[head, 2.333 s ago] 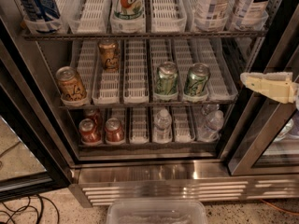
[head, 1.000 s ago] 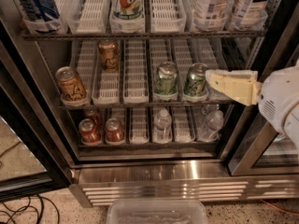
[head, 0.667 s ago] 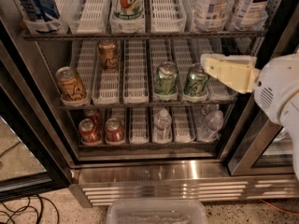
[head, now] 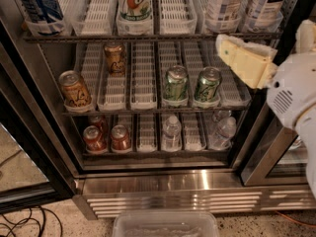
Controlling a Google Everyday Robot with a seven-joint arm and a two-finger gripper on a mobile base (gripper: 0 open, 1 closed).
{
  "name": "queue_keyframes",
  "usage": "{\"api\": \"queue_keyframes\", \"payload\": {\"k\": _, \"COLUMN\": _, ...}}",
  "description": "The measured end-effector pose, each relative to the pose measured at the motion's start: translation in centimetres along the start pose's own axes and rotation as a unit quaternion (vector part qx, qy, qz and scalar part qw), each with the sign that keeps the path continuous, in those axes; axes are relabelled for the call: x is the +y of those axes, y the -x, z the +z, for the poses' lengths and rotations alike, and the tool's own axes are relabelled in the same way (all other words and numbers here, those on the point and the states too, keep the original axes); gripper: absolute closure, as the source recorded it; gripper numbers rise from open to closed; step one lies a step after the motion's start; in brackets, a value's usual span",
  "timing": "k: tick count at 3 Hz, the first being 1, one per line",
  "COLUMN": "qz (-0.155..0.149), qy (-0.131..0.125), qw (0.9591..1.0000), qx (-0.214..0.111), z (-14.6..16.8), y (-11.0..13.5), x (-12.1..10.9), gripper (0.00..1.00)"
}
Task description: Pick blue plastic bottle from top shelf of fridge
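The fridge (head: 173,181) stands open, with a ribbed steel grille along its base. On the top shelf (head: 148,36), white slotted trays hold tall bottles whose tops are cut off by the frame. The blue plastic bottle (head: 222,3), with a pale blue label of small text, stands right of centre. A similar pale-labelled bottle (head: 266,1) stands to its right. A dark-blue-labelled bottle (head: 37,4) is at far left and a white-labelled one (head: 134,1) in the middle. My gripper (head: 232,51), cream-coloured, reaches in from the right, just below and in front of the blue plastic bottle's tray.
The middle rack holds brown cans (head: 74,89) and green cans (head: 176,84). The lowest rack holds red cans (head: 94,138) and small water bottles (head: 171,132). A clear plastic bin (head: 165,223) sits on the floor in front. Cables (head: 24,226) lie at the left, by the dark door frame (head: 29,147).
My gripper has moved left and upward, from beside the middle rack at the right edge to the front of the top shelf. The bottles and cans have not moved.
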State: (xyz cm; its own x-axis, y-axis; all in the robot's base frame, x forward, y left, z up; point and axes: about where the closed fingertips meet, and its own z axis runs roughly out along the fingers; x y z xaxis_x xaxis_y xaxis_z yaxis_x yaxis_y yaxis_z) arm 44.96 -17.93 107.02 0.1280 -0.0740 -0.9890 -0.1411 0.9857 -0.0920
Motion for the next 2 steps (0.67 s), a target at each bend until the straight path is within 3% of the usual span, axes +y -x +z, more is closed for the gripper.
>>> {"api": "queue_keyframes", "payload": {"k": 1, "qz": 0.011, "qy": 0.043, "qw": 0.9983, "qx": -0.037, "z": 0.18, "y": -0.22, "x": 1.96, "gripper": 0.24}}
{"api": "queue_keyframes", "payload": {"k": 2, "qz": -0.002, "qy": 0.049, "qw": 0.9975, "qx": -0.051, "z": 0.57, "y": -0.98, "x": 2.56, "gripper": 0.24}}
